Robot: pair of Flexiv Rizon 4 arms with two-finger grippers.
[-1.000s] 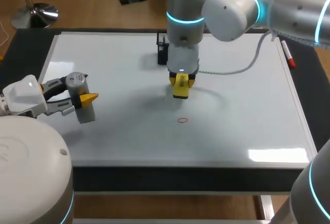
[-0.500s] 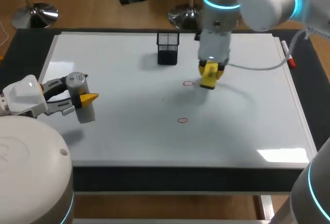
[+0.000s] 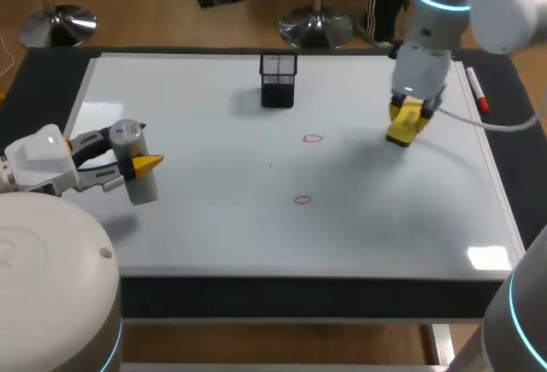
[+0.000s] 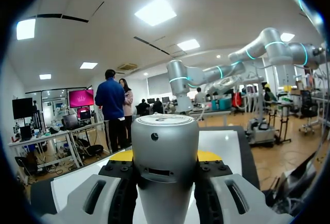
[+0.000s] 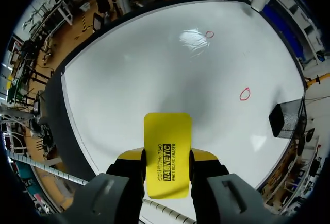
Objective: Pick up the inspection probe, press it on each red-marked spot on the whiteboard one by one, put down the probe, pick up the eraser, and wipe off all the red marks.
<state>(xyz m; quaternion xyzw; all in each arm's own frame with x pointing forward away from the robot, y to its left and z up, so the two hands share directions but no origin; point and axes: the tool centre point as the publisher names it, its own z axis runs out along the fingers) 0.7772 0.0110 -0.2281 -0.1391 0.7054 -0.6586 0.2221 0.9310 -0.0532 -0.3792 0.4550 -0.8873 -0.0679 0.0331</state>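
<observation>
The grey cylindrical probe (image 3: 138, 167) hangs over the whiteboard's (image 3: 214, 227) left side, with my left gripper (image 3: 137, 145) shut on it. In the left wrist view the probe (image 4: 165, 162) stands upright between the yellow-tipped fingers (image 4: 124, 156). My right gripper (image 3: 407, 118) is shut on the yellow eraser (image 3: 402, 126) above the board's back right part. The right wrist view shows the eraser (image 5: 166, 152) sticking out ahead of the fingers, above bare board. Two red marks remain: one (image 3: 313, 138) mid-board, one (image 3: 302, 200) nearer the front. Both red marks (image 5: 245, 94) (image 5: 209, 34) lie to the left of the eraser.
A black mesh holder (image 3: 279, 79) stands at the board's back middle, also seen as the holder (image 5: 285, 118) in the right wrist view. A red marker pen (image 3: 477, 90) lies on the right rim.
My right arm has carried the eraser from the board's middle to the back right, uncovering the upper red mark. The left arm and probe have not moved.
</observation>
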